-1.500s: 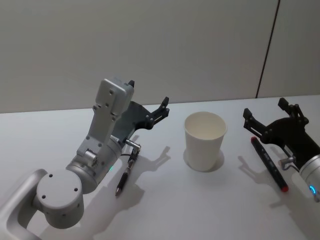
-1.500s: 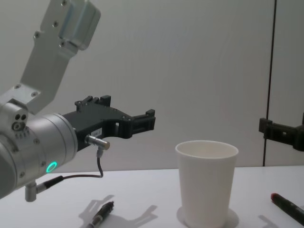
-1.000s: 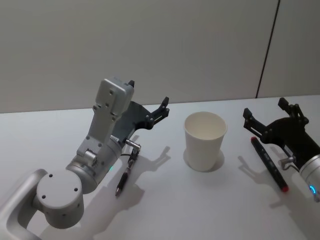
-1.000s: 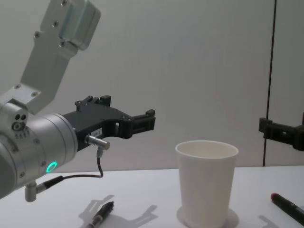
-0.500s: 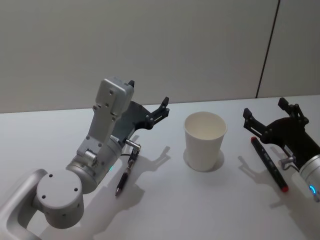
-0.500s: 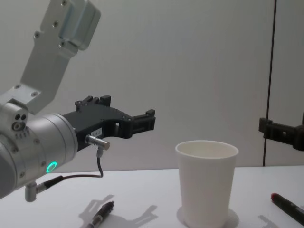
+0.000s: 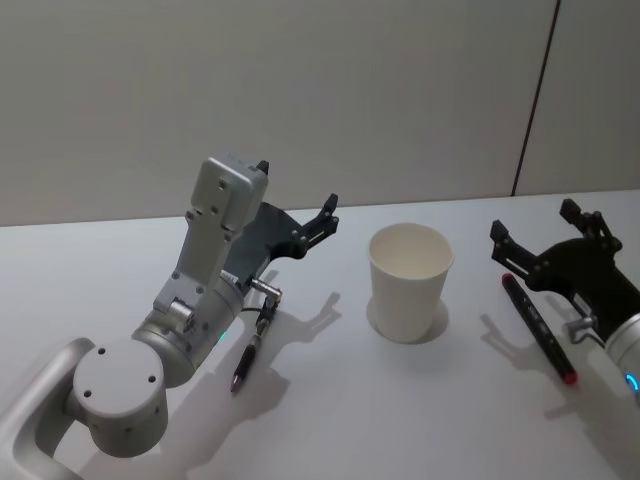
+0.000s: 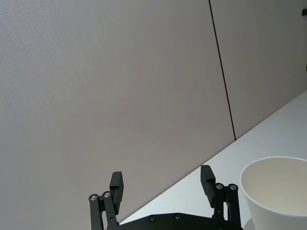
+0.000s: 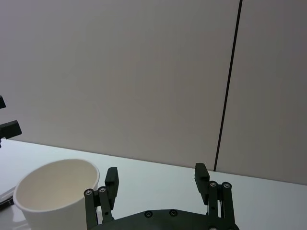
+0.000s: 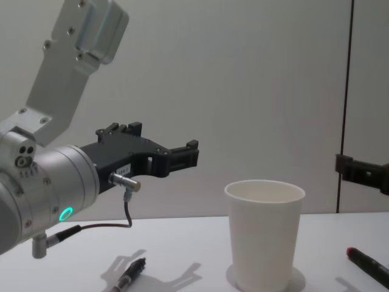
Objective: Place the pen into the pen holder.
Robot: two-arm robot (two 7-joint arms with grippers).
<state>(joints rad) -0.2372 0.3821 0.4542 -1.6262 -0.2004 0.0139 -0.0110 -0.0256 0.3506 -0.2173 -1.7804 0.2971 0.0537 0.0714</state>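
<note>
Two pens lie flat on the white table (image 7: 400,430), and neither is in the holder. Which one the task means cannot be settled.

Placement and probable reasons:
- The pen holder (image 7: 410,282), a white paper cup, stands upright with its mouth up, about midway between the pens. It looks empty. Judged: it is set centrally so that either arm can reach it.
- The red-tipped pen (image 7: 537,328) is black-bodied and lies on the robot's right, well apart from the cup. Its far end sits just under the right gripper (image 7: 533,220).
- The dark pen (image 7: 247,360) lies on the robot's left, nearer the robot than the cup, beside the left forearm.
- The right gripper hangs above the table with its fingers spread wide, holding nothing. In the right wrist view the gap between its fingers (image 9: 156,172) is empty, and the cup sits off to one side. Judged: it is staged over the red-tipped pen and must descend and close before any lift.
- The left gripper (image 7: 296,186) is held high, left of the cup, and points toward the back wall (image 7: 350,90). Its fingers are likewise spread and it grips nothing. The chest view places it above the height of the cup rim. Judged: it is parked clear, leaving the work to the right arm.

Count:
- Pen holders: one.
- Pens: two, both on the table, none held.
- Grippers: two, both empty.

Status, as a judgement: grasp not yet made and insertion not begun.
</note>
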